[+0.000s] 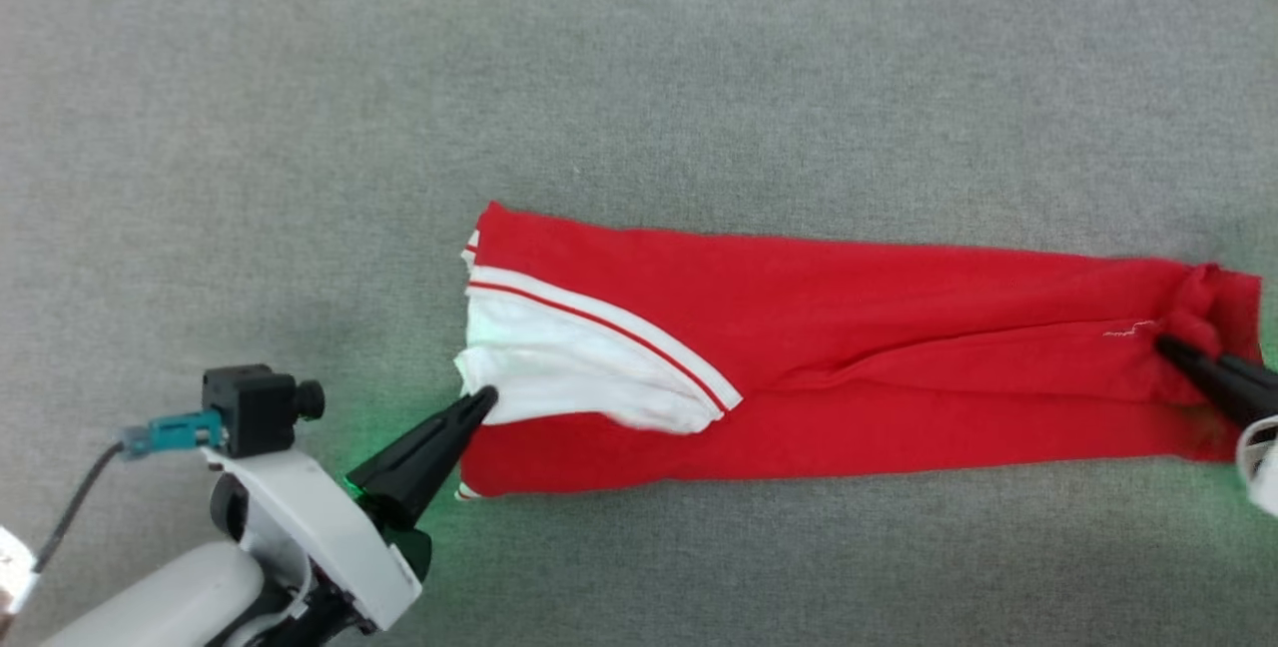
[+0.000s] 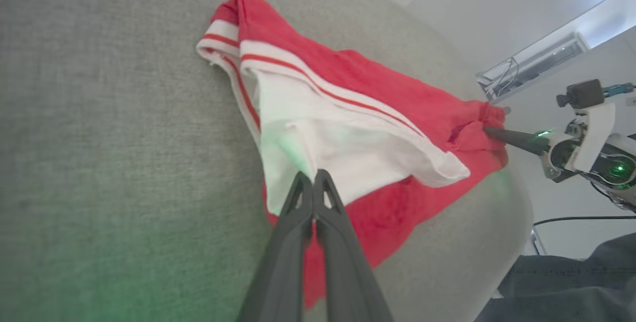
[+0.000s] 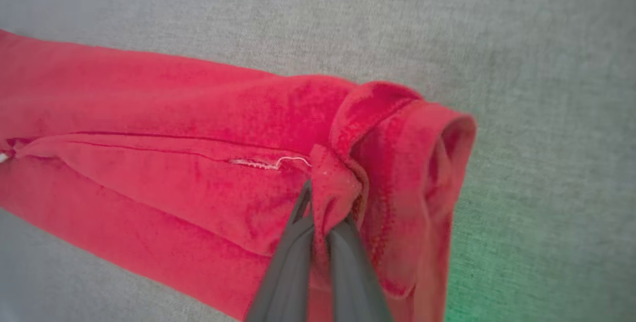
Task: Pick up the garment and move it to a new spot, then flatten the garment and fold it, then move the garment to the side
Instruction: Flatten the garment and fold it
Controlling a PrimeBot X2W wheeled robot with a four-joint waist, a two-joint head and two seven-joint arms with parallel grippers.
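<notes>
A grey, woven-fabric-covered worktop [image 1: 639, 78] carries the work, and the left wrist view shows pale walls past its rounded edge. On it lies the garment [image 1: 849, 357], a red soft-fabric jersey shirt folded lengthwise into a long, narrow band. One white short sleeve with white-and-red striped trim is turned up on top at the garment's left end. None of the printed front can be seen.

The left gripper [image 1: 484, 397], a pair of long dark fingers on a white wrist, sits at the garment's left end. Its jaws are closed tight on the lower corner of the white sleeve, and in the left wrist view [image 2: 313, 175] the two fingers press together over the white cloth.

The right gripper [image 1: 1163, 345] is at the garment's right end, where the red hem is bunched into a knot-like gather. The right wrist view [image 3: 325, 212] shows its jaws clamped on a pinch of that red hem, with the cloth pushed up between the fingers. A short loose white thread lies along the seam just left of the pinch. The same gripper appears at the garment's far end in the left wrist view [image 2: 489, 132].

A green glow tints the worktop beside both ends of the garment.
</notes>
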